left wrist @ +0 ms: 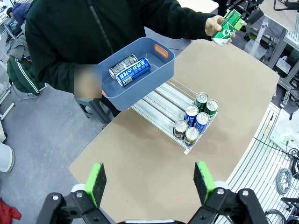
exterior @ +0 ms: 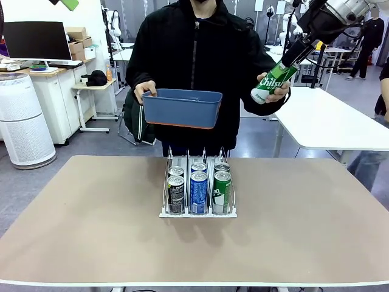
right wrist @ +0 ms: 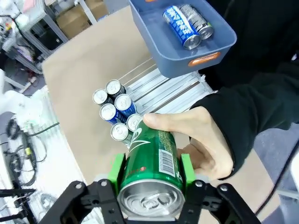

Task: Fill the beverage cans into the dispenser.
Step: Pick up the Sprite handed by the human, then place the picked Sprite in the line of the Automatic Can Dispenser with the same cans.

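Note:
My right gripper (exterior: pixel 295 60) (right wrist: pixel 152 171) is shut on a green Chilsung can (exterior: pixel 275 82) (right wrist: pixel 150 161), high at the far right of the table. The person's hand (exterior: pixel 276 91) (right wrist: pixel 201 142) still grips the same can. The white wire dispenser (exterior: pixel 197 213) (left wrist: pixel 161 103) (right wrist: pixel 159 86) stands mid-table with several cans (exterior: pixel 199 190) (left wrist: pixel 195 120) at its near end, in all three lanes. High above the table, my left gripper (left wrist: pixel 149 182) hangs open with nothing between its green pads.
The person's other hand holds a blue plastic bin (exterior: pixel 182 109) (left wrist: pixel 140 91) (right wrist: pixel 187 58) over the dispenser's far end. A blue can and a black one (left wrist: pixel 131 70) (right wrist: pixel 188 22) lie inside it. A second white table (exterior: pixel 328 118) stands beyond at the right.

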### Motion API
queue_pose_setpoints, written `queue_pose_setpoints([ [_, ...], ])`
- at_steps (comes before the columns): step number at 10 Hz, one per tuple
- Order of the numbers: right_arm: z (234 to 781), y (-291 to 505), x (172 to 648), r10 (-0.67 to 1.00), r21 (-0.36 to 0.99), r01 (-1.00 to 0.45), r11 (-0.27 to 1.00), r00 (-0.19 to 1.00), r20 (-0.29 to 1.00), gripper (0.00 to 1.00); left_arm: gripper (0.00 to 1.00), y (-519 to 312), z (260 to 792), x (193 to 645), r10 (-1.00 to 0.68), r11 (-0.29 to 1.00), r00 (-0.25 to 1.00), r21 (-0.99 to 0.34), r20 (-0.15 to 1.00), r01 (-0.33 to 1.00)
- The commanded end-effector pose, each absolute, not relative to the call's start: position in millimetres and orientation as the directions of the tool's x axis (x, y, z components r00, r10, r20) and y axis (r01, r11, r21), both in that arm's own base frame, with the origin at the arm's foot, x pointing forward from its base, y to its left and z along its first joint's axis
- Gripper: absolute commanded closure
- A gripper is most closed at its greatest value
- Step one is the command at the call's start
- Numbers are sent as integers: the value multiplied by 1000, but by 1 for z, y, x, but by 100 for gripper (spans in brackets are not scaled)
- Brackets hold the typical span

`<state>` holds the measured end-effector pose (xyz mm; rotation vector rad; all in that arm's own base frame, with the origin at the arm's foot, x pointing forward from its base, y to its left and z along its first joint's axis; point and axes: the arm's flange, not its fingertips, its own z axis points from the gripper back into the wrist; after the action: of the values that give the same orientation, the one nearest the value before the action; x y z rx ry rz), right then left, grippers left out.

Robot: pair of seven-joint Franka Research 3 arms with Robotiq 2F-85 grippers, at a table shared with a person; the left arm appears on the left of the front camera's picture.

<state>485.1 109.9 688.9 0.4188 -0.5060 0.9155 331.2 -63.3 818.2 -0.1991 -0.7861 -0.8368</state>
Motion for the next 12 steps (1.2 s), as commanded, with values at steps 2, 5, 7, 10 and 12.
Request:
queue_pose_setpoints([
  [2,687,110,486,650,109,-836,537,493,579,100,0,-63,817,332,-587,673,417,132,694,728],
  [5,686,110,484,654,108,-841,530,487,579,100,0,-63,817,332,-587,673,417,132,694,728],
  [7,685,109,485,661,107,-846,522,480,577,100,0,-63,817,332,-587,673,417,132,694,728],
  [10,689,110,485,642,125,-832,540,504,578,52,0,-63,817,332,-587,673,417,132,694,728],
  [12,689,110,485,642,125,-832,540,504,578,52,0,-63,817,332,-587,673,417,132,694,728],
])
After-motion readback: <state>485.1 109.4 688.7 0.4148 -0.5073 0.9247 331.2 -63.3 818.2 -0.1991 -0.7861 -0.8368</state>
